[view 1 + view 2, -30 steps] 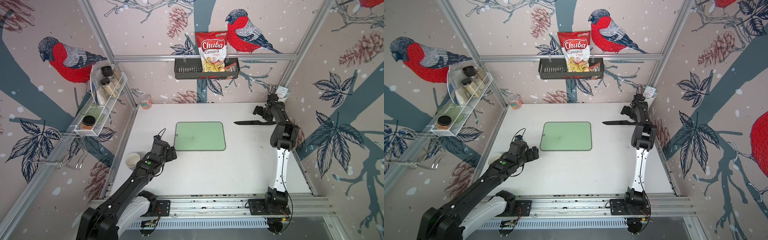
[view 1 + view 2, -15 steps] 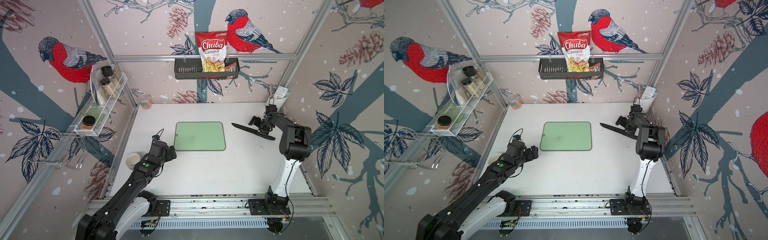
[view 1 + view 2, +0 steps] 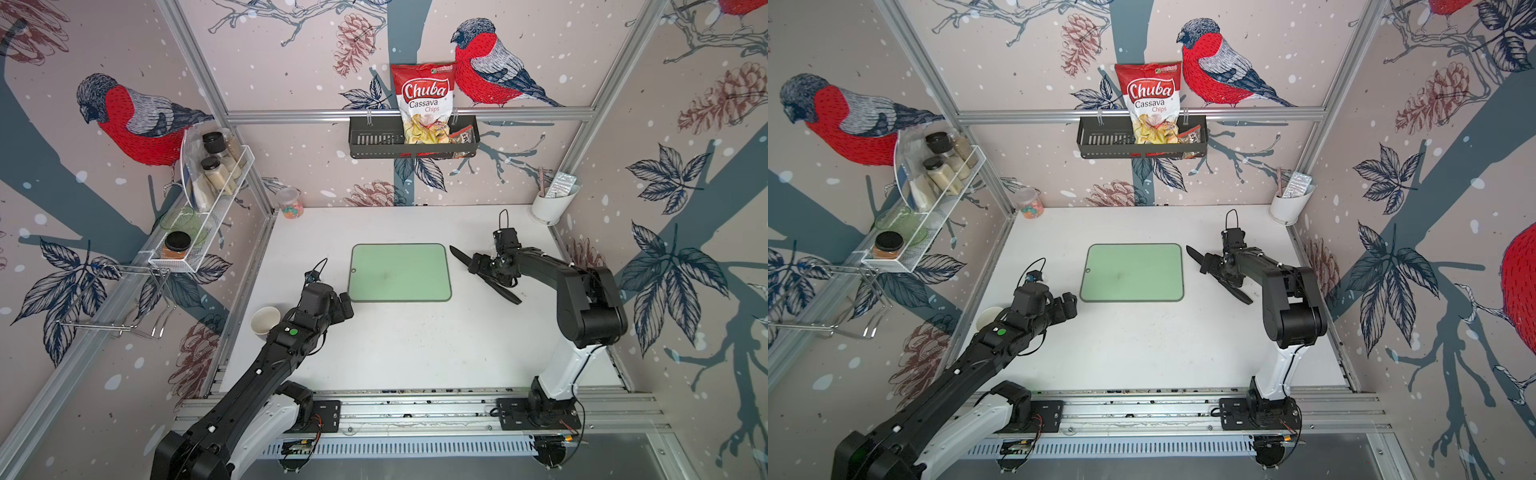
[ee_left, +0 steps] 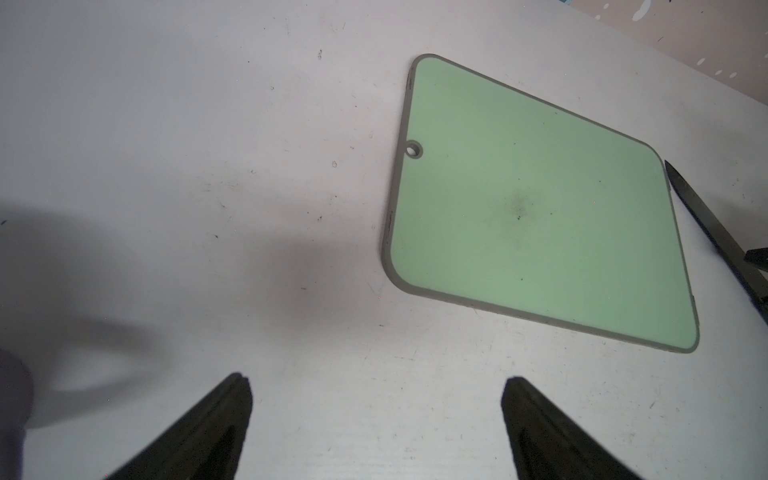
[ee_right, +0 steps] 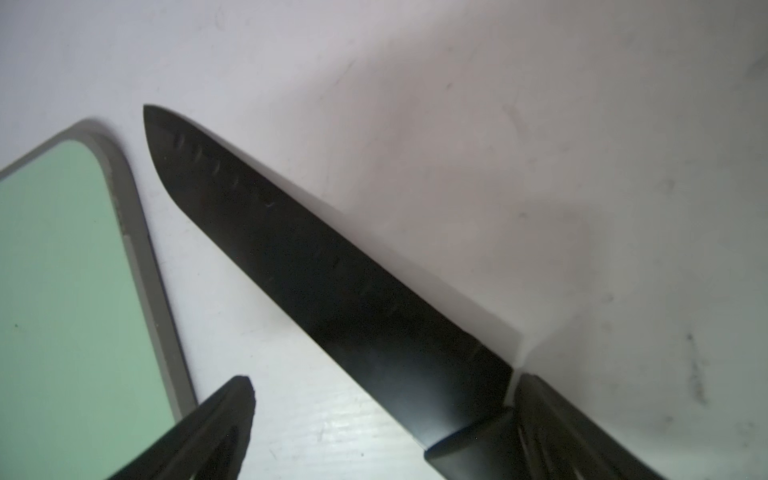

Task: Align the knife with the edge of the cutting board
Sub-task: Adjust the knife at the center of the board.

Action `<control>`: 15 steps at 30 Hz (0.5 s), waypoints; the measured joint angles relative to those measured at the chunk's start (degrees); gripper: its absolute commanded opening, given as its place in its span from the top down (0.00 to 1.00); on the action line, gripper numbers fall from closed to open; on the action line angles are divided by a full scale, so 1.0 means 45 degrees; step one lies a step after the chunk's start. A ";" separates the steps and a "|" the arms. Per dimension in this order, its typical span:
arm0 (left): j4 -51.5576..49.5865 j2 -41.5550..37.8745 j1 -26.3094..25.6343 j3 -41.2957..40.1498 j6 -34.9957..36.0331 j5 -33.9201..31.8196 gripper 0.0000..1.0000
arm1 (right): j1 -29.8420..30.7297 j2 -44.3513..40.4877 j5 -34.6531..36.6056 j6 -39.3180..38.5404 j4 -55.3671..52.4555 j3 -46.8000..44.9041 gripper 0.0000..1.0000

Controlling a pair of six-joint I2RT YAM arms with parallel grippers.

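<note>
We find the knife lying flat on the white tabletop, just beside the cutting board on the side away from its small hole. Its tip sits close to the board's far corner without touching the grey rim, while the handle slants away toward the right arm's side. Blade and short edge therefore form a narrow wedge rather than running parallel, and we judge the alignment not yet done. The right gripper is low over the spot where blade meets handle. Its fingers are spread wide to either side of the knife and clamp nothing, though the outer one looks to be against the handle. We read that as a stance for nudging. A thin blade lying flat gives little to pinch, and a sideways push on the handle would swing it in toward the rim about the tip. The left gripper hangs over bare tabletop off the board's hole end, fingers apart and empty. It is probably parked there out of the way, yet near enough to steady the board.
</note>
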 measured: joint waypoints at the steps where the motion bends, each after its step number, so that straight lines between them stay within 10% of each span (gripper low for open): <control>1: 0.0000 -0.0019 0.0000 0.0000 0.0005 -0.0005 0.04 | 0.0180 -0.0068 0.0219 0.0058 0.0034 -0.0097 0.00; 15: -0.0015 0.0146 0.0000 0.0015 0.0010 -0.0063 0.04 | 0.2234 -0.0719 0.2239 0.0155 -0.2045 -0.0636 0.23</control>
